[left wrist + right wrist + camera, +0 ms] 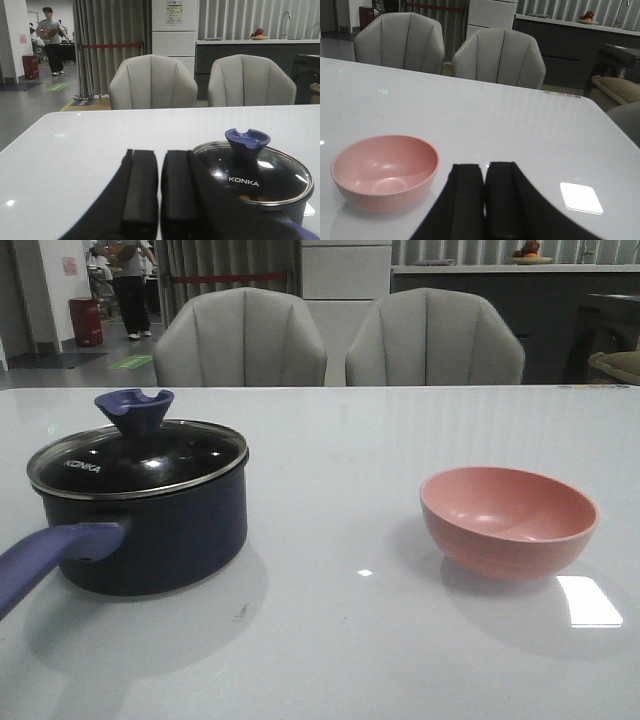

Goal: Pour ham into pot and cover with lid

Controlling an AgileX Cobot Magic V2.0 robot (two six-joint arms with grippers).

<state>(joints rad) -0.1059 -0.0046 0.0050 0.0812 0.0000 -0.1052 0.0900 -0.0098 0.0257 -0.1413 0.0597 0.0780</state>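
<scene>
We see the lid (138, 462) seated flat on the pot (150, 532), its steel rim resting on the pot's edge all round, its blue notched knob upright and the white KONKA lettering readable on the dark glass. The pot stands on the pale counter (340, 640), just ahead of our left tool (151, 190) and slightly to its right, its long purple-blue handle reaching back toward that arm's side. The left tool is clenched on nothing, its two black pads pressed nearly together above the counter. A few small orange-pink bits, seemingly the ham (252, 198), show faintly through the glass in the left wrist view. The pink bowl (509, 520) sits upright well apart from the pot, ahead and to the left of our right tool (485, 195), which is likewise clenched and holds nothing. The bowl's inside looks bare and glossy.
</scene>
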